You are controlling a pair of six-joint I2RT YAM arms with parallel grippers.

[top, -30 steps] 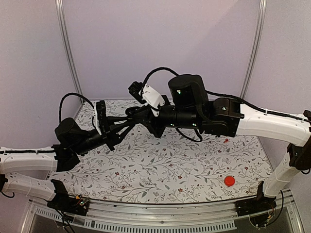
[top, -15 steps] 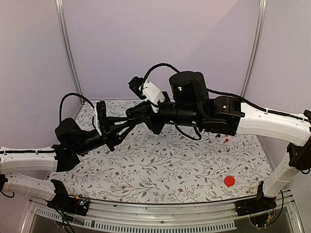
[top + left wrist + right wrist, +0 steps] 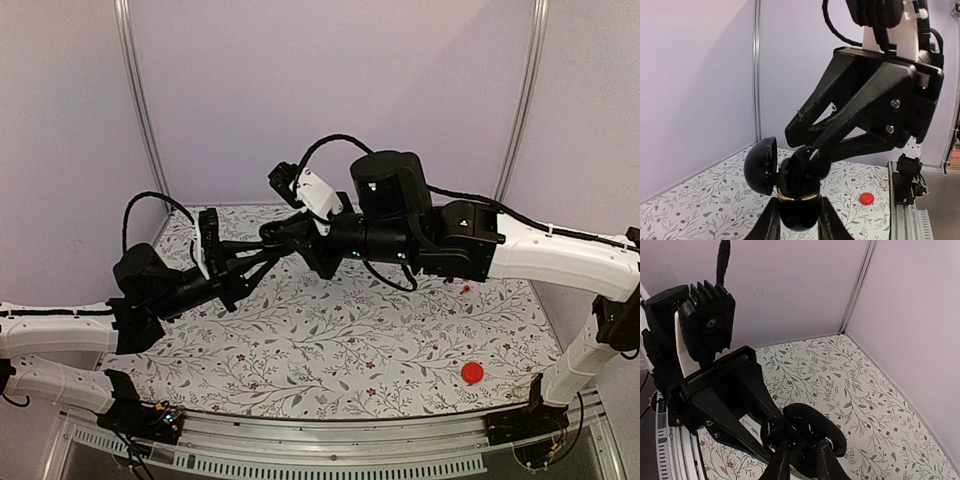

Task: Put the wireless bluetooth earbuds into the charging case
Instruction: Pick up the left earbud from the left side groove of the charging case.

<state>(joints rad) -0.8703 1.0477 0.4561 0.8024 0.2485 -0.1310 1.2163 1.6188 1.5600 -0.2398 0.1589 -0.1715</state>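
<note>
Readable text, labels, brand marks, numbers and signs: none legible in the overhead view or in either wrist view (the small green lights [image 3: 372, 186] on the black cylindrical joint housing [image 3: 398, 190] are plain glowing dots, not characters).
</note>
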